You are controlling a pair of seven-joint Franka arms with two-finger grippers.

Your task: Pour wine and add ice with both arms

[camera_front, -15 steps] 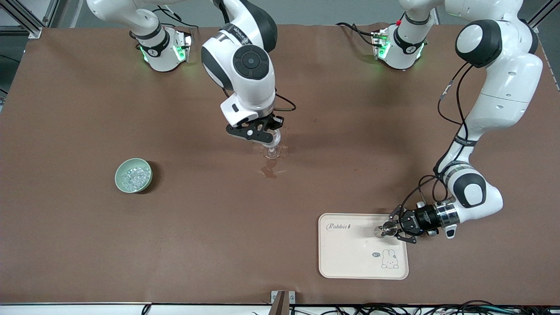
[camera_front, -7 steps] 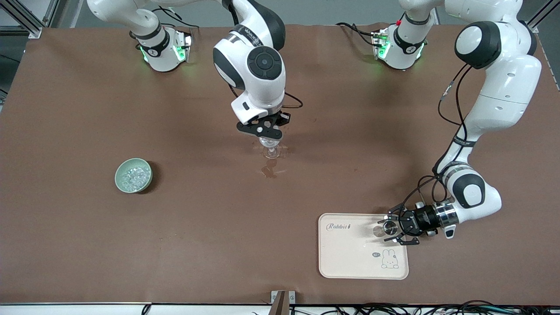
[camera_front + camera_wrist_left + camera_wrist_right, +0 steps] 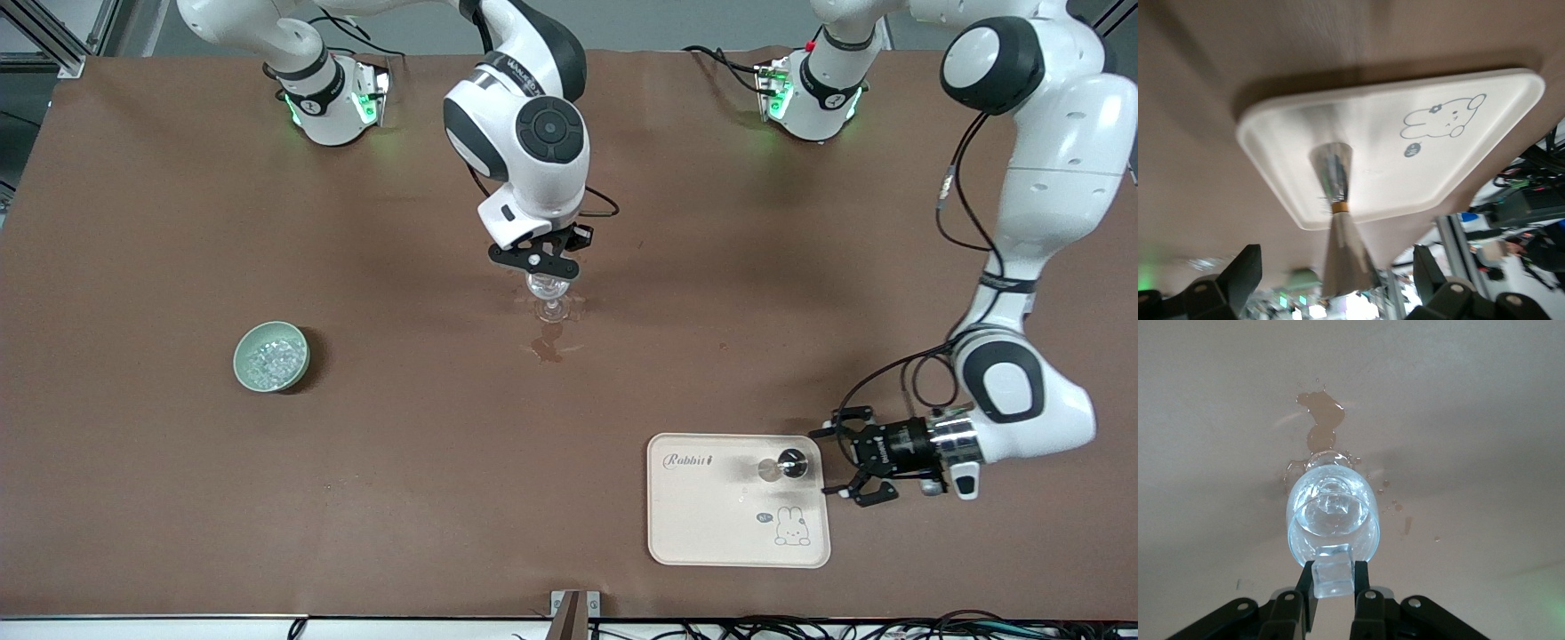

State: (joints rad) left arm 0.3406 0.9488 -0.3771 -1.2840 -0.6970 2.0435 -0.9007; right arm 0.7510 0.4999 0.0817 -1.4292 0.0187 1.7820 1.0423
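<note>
Over the stemmed glass in the middle of the table, the right gripper pinched one ice cube, ready to drop it in.
More ice glittered in the green bowl toward the right arm's end. Spilled wine made a dark wet patch just nearer the camera than the glass. Beside the rabbit tray, the left gripper stood wide open, apart from the metal jigger standing on the tray.

The tabletop wears a matt brown cloth, stained darker and wet-looking where the wine has soaked in, beside a clear, shiny stemmed glass. The glittering clear ice chunks lie in a glossy pale-green ceramic-looking bowl, and the cream rectangular tray looks like smooth, satin plastic. Both black claws, left and right, look like matt plastic on glossy white arm shells; the right one pinches a frosted clear ice cube.
</note>
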